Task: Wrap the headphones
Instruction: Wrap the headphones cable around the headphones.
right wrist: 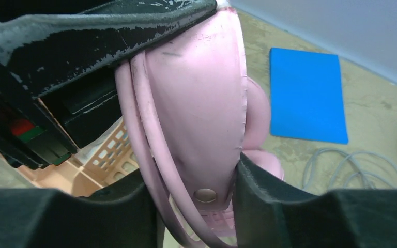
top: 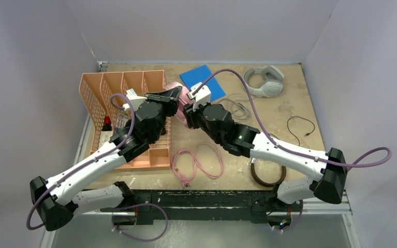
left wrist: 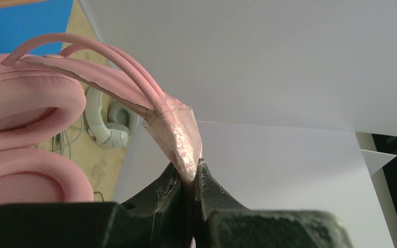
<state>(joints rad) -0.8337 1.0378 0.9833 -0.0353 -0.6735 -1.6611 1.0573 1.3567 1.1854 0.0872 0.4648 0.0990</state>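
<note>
Overhead, just past the table's [top: 238,155] middle, the pink headset [top: 184,95] is held up between two pincers. The left pincer [top: 178,93] comes at it from eight o'clock and the right pincer [top: 186,110] from four o'clock. I count three headsets: the pink one, a light-grey headset [top: 263,81] at one o'clock, and a brown headset [top: 268,174] at five o'clock beside the right arm. There are three cords too: a pink cord [top: 199,163] looped at six o'clock, a grey cord [top: 236,106] and a thin black cord [top: 301,126]. One blue pad [top: 201,77] lies at twelve o'clock and one peach basket [top: 115,90] stands at nine o'clock.

From the left wrist, the jaws are pressed together on the worn end of the pink headband, which rises from the tips toward eleven o'clock. Two thin pink frame rods run along it, and the ear cushions sit at nine o'clock.

From the right wrist, the headband stands upright between the two fingers [right wrist: 269,206], with the two frame rods on its nine o'clock side. The fingers sit close against it on both sides; I cannot tell whether they pinch it.
</note>
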